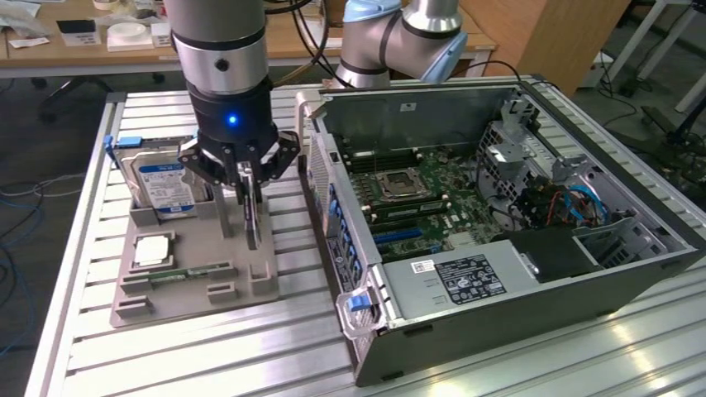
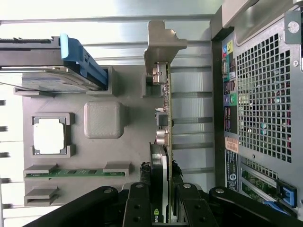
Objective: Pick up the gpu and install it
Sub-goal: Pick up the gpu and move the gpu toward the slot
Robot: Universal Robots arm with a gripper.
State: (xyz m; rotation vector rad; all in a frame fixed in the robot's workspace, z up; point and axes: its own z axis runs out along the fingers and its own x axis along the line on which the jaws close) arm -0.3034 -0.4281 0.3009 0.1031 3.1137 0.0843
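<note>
— GPU on edge in the grey holder, just beside the open case?
— No, held up above it. The gripper is clenched on its upper edge. This looks like the pick-up step, with the card seemingly already clear of its slot.
— And the next move?
— It calls for a straight, steady hold: the board is thin and the case wall is near.

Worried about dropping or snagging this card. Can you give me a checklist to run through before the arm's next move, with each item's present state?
1. Gripper straddles the thin green circuit-board gpu with silver bracket: ok.
2. Fingers closed against both its faces, no gap seen: ok.
3. Card upright on edge: ok.
4. Card free of the grey plastic holder tray: ok.
5. Dark metal computer case open, green motherboard exposed: ok.
</note>
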